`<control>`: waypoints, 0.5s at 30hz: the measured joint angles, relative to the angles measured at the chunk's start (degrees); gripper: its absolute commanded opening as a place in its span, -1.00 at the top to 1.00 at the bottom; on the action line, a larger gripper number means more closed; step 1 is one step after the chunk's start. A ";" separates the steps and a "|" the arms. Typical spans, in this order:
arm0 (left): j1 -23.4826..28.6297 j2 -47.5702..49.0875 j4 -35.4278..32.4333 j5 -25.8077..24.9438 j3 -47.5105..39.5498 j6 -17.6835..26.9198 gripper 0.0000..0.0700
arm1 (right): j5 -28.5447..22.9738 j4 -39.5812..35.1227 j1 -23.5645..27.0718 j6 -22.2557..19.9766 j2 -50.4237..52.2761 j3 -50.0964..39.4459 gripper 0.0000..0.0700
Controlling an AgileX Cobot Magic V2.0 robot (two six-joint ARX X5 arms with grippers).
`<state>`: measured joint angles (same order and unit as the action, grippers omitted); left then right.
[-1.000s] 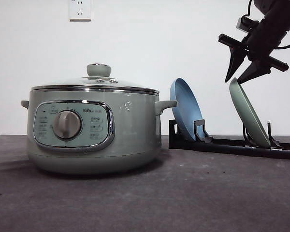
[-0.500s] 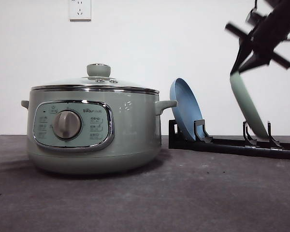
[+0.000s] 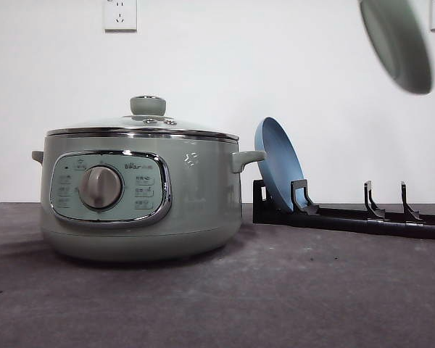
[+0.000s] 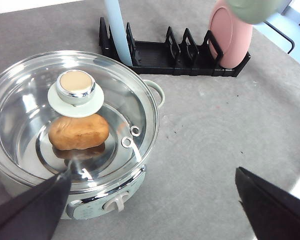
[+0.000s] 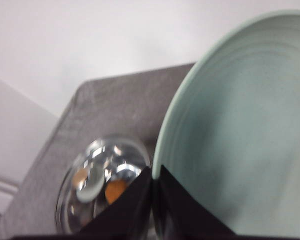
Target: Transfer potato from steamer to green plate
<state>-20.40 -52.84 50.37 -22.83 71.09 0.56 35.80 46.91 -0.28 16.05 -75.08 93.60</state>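
From the front, the green plate (image 3: pixel 396 43) hangs tilted high above a black rack (image 3: pixel 348 214) holding a blue plate (image 3: pixel 278 164); the lidded steamer (image 3: pixel 141 192) sits on a grey desk (image 3: pixel 217 297) before a white wall. The left wrist view shows the left claw (image 4: pixel 155 210) spread wide above the potato (image 4: pixel 78 132) under glass. In the right wrist view, the right claw (image 5: pixel 152 200) pinches the plate's rim, presumably to carry it down.

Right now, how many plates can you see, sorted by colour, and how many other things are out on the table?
Green plates: 1, the green plate, held up in the air by the right gripper
Blue plates: 1, the blue plate, standing in the rack
Pink plates: 1, the pink plate, in the rack
Steamers: 1, the steamer, lid on
Potatoes: 1, the potato, inside it
Racks: 1
Total: 6
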 measured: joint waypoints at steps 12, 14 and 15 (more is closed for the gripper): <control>0.00 0.00 0.00 0.00 0.00 0.00 -0.89 | -16.34 20.80 -17.84 -17.45 15.67 -0.02 1.00; 0.00 0.00 0.00 0.00 0.00 0.00 -0.89 | -20.04 22.40 -22.21 -17.81 16.92 -0.02 1.00; 0.00 0.00 0.00 0.00 0.00 0.00 -0.89 | -22.21 23.62 -24.35 -17.80 17.36 -0.02 1.00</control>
<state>-20.40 -52.84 50.37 -22.83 71.09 0.56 13.59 70.53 -24.63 -1.76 -57.71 93.58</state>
